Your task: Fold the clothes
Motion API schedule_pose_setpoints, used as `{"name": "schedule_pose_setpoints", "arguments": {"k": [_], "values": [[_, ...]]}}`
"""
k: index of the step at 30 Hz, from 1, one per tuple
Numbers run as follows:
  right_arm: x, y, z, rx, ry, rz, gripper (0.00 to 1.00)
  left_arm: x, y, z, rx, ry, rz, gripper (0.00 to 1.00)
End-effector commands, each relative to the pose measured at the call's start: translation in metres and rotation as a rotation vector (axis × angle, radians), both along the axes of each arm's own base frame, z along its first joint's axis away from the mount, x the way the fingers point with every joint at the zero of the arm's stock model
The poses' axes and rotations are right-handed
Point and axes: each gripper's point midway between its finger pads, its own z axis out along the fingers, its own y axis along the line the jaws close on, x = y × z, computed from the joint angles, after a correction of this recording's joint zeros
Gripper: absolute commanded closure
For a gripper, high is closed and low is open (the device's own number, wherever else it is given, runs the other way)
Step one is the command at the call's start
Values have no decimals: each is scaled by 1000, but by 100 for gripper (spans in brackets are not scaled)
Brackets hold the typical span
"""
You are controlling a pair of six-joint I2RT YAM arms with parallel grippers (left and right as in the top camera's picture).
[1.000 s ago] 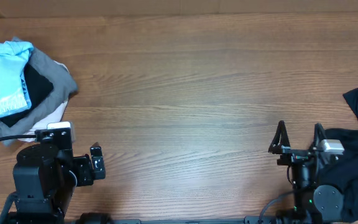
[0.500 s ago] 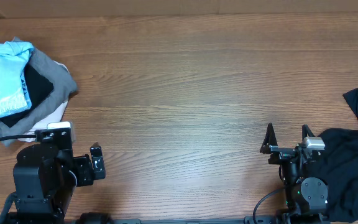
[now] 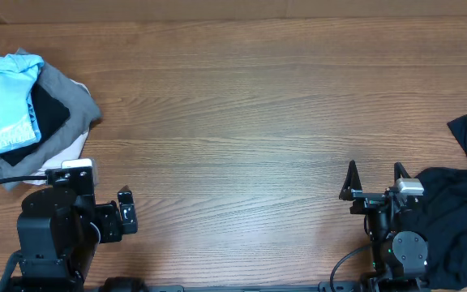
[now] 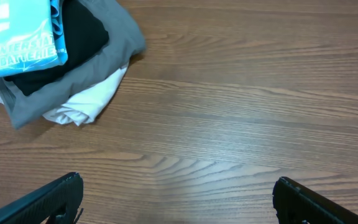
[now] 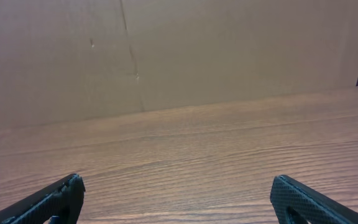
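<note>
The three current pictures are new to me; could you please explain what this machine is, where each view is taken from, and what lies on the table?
This is a robot with two arms at a brown wooden table. The overhead view looks straight down, with the arms at the bottom edge. The other two views come from a camera on each wrist, so the dark tips in their lower corners are that arm's own fingers. The left pincer and the right pincer are both open and hold nothing. At the far left lies a crumpled pile: a sky-blue T-shirt with white lettering with a black garment, a grey garment and a white garment. At the right edge lies a rumpled black cloth. The right wrist view shows only table and a plain tan wall.
</note>
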Motion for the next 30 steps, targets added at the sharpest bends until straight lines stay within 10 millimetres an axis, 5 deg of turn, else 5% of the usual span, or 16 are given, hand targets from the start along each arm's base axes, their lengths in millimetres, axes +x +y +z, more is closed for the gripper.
{"name": "schedule_pose_setpoints", "arguments": {"k": [1,8,13,18,25,27,30], "values": [[0,0,-2,-4,-2,3,0,0,3,-1,15,4,7,0],[0,0,-2,-4,-2,3,0,2,2,-22,17,-10,3,0],[0,0,-2,-4,-2,3,0,37,-23,-49,1,-291,-112,0],[0,0,-2,-4,-2,3,0,52,-27,-77,-20,-519,-115,0],[0,0,-2,-4,-2,3,0,62,-28,-62,-57,-892,-99,0],[0,0,-2,-4,-2,3,0,64,-29,-69,-64,-912,-103,0],[0,0,-2,-4,-2,3,0,66,-36,-105,-73,-758,-146,0]]}}
